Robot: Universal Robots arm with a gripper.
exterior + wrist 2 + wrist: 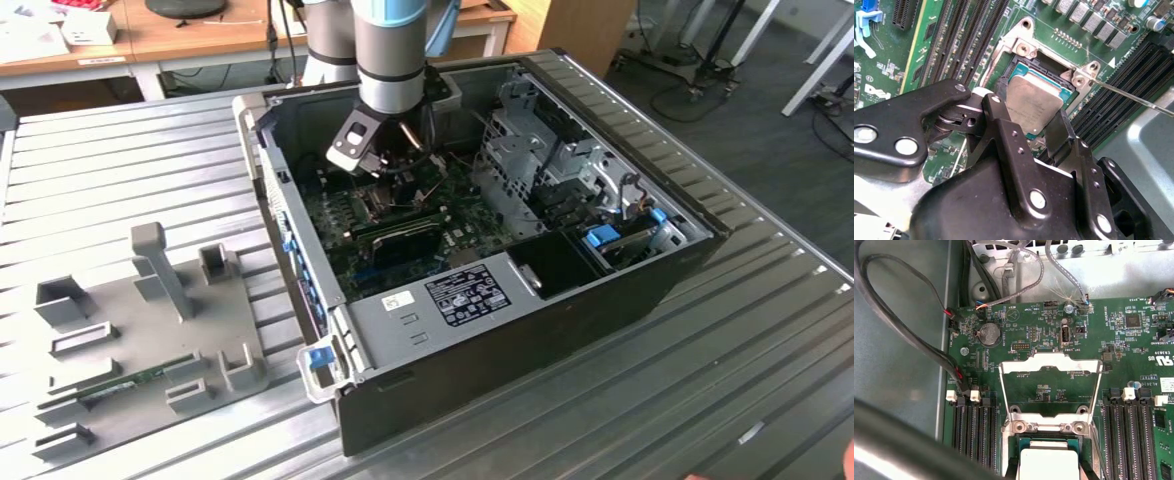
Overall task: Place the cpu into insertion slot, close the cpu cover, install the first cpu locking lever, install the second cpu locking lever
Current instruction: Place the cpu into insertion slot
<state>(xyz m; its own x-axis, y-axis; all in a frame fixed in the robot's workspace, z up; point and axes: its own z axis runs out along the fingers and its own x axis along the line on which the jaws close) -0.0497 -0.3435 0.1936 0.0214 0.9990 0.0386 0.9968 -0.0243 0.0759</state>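
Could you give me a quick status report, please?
Gripper shut on the cpu, over the socket. The cpu cover stands open. Nothing blocking.

A computer case (534,330) lies open on the worktop (747,380), with a fixture plate (147,340) beside it on the exterior view's left. Inside the case, the motherboard (400,250) lies on the bottom, and the drive bays (561,170) stand to the exterior view's right of it. The claw (1029,122) reaches down over the socket, and the cpu (1031,102) is gripped between its fingers (996,117) in the socket's opening. The cpu cover (1050,365) is swung open away from the socket. Memory slots (971,440) flank the socket on both sides.
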